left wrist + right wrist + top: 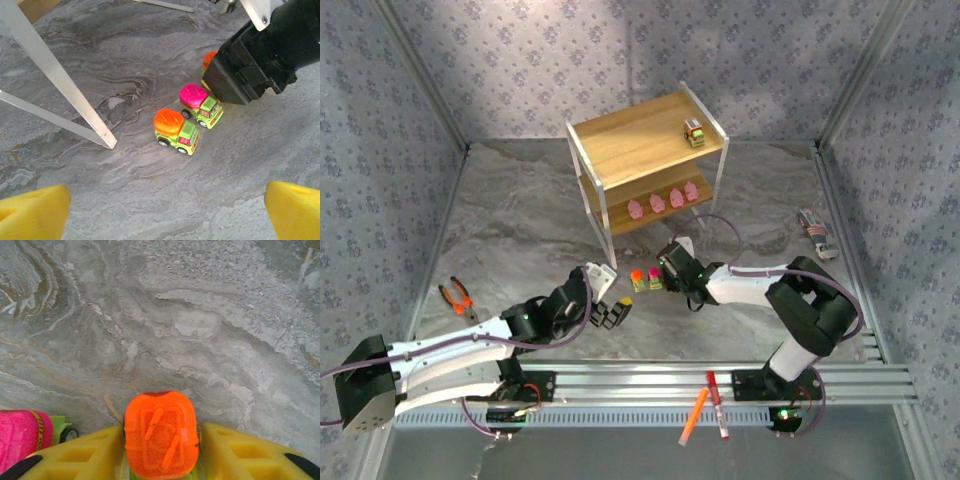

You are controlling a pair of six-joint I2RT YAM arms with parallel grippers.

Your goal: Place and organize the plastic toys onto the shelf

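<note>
Well left of the two-tier shelf of light wooden boards on a thin white metal frame [630, 145], and nearer the arms, orange-handled pliers [458, 298] lie on the grey marbled worktop [520, 220]. The left pincer [612, 313] hangs released in front of the shelf's left legs, its yellow fingertips [35, 212] spread wide. Four pink pig-like figures [665, 203] stand in a row on the shelf's lower board. A small grey-topped truck [696, 134] sits at the right end of its upper board. On the worktop just in front of the shelf, a free orange-topped green truck [176, 131] and a pink-topped green truck [201, 104] stand close together. Just beside them the right pincer [667, 268] is part open around a second orange-topped truck [161, 434], with a yellow finger at each side. Orange and red marker pens [705, 410] lie by the near rail, well in front of the shelf.
</note>
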